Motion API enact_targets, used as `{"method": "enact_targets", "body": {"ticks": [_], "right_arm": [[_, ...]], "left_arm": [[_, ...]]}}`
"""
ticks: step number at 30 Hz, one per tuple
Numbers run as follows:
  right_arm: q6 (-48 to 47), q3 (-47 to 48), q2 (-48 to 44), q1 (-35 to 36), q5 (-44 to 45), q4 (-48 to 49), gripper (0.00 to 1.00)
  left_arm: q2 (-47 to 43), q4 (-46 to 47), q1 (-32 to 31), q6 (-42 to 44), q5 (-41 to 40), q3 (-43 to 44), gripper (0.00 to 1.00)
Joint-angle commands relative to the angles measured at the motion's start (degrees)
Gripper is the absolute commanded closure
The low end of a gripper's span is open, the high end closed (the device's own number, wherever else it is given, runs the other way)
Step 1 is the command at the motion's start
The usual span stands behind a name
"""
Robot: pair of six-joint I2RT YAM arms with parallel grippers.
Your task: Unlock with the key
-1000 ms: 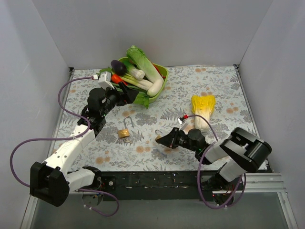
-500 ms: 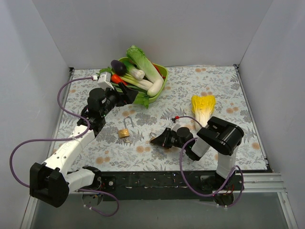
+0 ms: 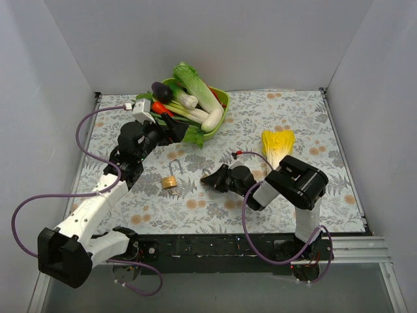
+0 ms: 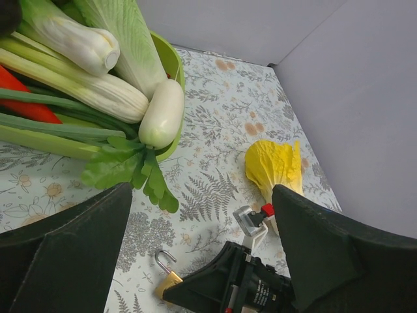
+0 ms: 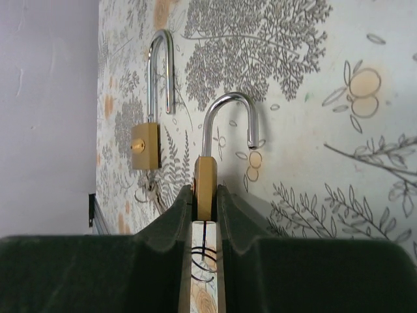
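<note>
Floral desk [image 3: 313,130], white walls. Right fingers [image 5: 171,218] clamp the small lock [image 5: 206,179] edge-on, just beside the large lock [image 5: 144,147]. The key [image 5: 150,193] seemingly lies at the large lock's base. Left fingers [image 4: 65,248] gape empty beyond it. Best practice: pinch the key low, by its bow.

We see a bowl [image 3: 225,100] of vegetables [image 3: 195,98] at the back of the table [image 3: 313,117], left of the middle. Our left gripper [image 4: 202,190] hangs just in front of it. A cabbage [image 3: 277,145] lies alone on the right. The big lock [image 3: 172,177] lies flat near the middle, with the key [image 5: 151,193] at its bottom end. Just right of it, the small lock [image 5: 206,173] sits between the fingers of our right gripper [image 5: 205,195].
</note>
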Motion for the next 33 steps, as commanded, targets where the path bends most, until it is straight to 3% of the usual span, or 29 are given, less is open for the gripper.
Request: {"method": "enact_targets", "body": {"ticks": [1,4,8,17,27,33], "right_arm": [[-0.3,5.4,0.5,0.2,3.9,-3.8,0.75],[0.0,6.7,1.4,0.3,4.0,-4.0,0.57],[-0.4,6.5,0.3,1.3,7.1,-4.3,0.46],[-2.9,5.0,-4.1,2.7,12.7,-7.2,0.44],[-16.1,5.6,-13.8,4.7,21.4,-18.1,0.42],[-22.4,5.3,-18.6,4.8,24.1,-23.2,0.36]], "left_arm": [[-2.2,-0.5,-0.6,1.4,-1.6,2.4,0.12],[-2.5,-0.6,-0.8,1.6,-2.2,2.4,0.1],[-3.0,-0.8,-1.0,2.0,-2.6,2.6,0.09],[-3.5,-1.1,-1.3,2.4,-3.5,2.7,0.06],[-3.6,-1.2,-1.3,2.7,-4.5,2.7,0.02],[-3.4,-1.3,-1.3,2.4,-5.1,2.6,0.02]]}}
